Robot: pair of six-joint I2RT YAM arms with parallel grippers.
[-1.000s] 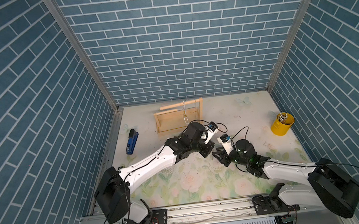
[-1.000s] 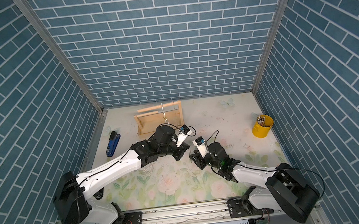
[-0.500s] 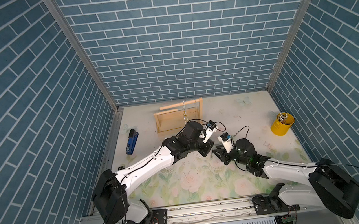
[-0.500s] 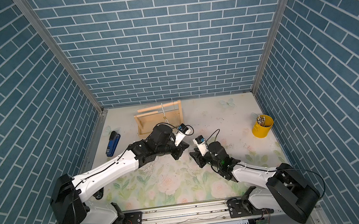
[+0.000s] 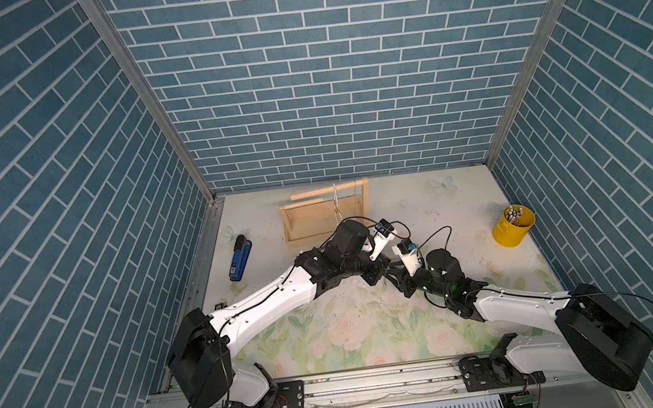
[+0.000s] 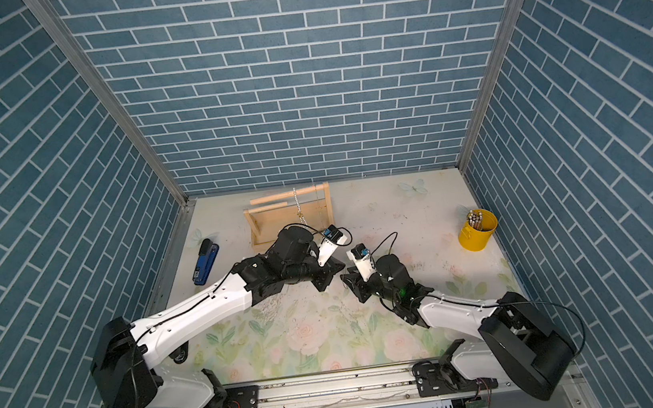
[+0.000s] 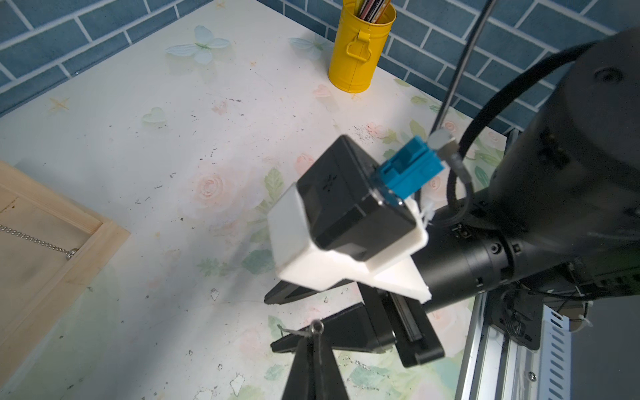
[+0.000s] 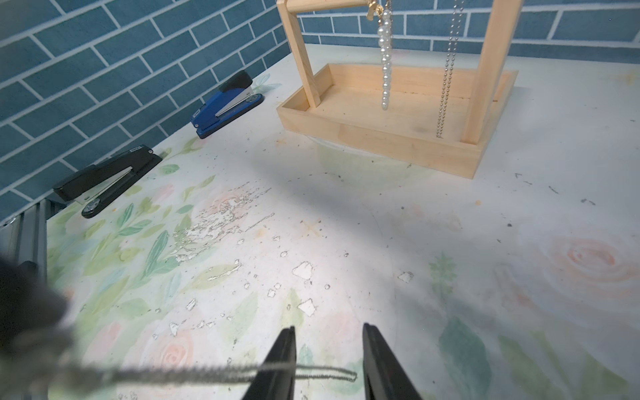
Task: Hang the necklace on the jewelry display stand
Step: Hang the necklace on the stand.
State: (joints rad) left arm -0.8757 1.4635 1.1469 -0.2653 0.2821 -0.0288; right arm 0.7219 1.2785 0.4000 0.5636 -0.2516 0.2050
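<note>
The necklace (image 8: 354, 375) is a thin silver chain held well above the floral mat at mid-table. My left gripper (image 7: 315, 334) is shut on it, with a small ring (image 7: 317, 327) of the chain showing at its tip. My right gripper (image 8: 327, 329) faces the left one tip to tip, jaws open a small gap, and the chain's looped end lies between them. In both top views the two grippers (image 5: 383, 274) (image 6: 350, 279) meet in front of the jewelry display stand (image 5: 326, 213) (image 6: 291, 217) (image 8: 381, 138), which stands further back.
A pearl strand (image 8: 386, 69) and a ball chain (image 8: 446, 86) hang from the stand's top bar. A yellow cup (image 5: 513, 225) (image 7: 360, 45) stands at the right. A blue stapler (image 5: 240, 257) (image 8: 225, 104) and a black stapler (image 8: 107, 180) lie along the left wall.
The left arm's gripper has risen slightly. The right arm has moved slightly left and up.
</note>
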